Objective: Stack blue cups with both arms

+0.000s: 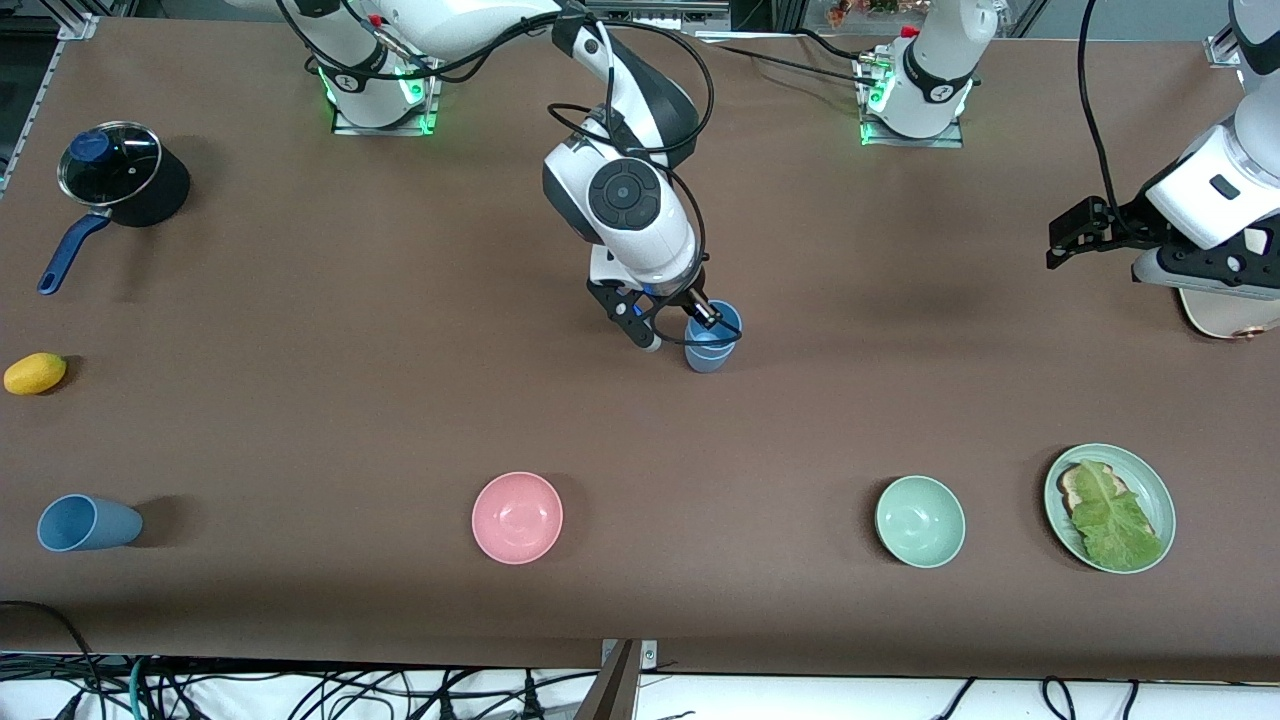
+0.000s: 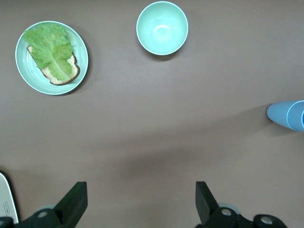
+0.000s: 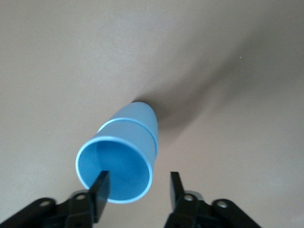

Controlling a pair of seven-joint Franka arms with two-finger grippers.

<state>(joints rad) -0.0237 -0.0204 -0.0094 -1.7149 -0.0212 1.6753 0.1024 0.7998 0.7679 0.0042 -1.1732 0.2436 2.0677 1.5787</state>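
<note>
A matte brown counter point(image 1: 400, 420) is filling the front view, with aluminium framing along its top edge and black cables hanging below its near edge.

Near the middle of the counter two nested blue plastic tumblers point(image 1: 712, 340) are standing upright, a brighter sky-blue one seated inside a duller one; the right wrist view shows the step between the two rims point(image 3: 124, 149). The right pincer point(image 1: 680, 325) is sitting at the stack's rim with its fingers spread, one finger point(image 3: 99, 187) inside the mouth and the other outside the wall, apart from it.

A third blue handleless tumbler point(image 1: 85, 523) is lying on its side at about eight o'clock on the counter, at the right arm's end.

The left pincer point(image 1: 1075, 230) is waiting in the air at about three o'clock, its black fingers point(image 2: 73, 202) wide apart and holding nothing.

Along the near side a pink round bowl point(image 1: 517, 517), a pale green bowl point(image 1: 920, 521) and a pale green plate carrying toast and a lettuce leaf point(image 1: 1114, 527) are sitting well apart. At the right arm's end a yellow lemon point(image 1: 35, 373) is lying at nine o'clock, and a black saucepan with a glass lid and blue handle point(image 1: 120, 180) is standing at ten o'clock.
</note>
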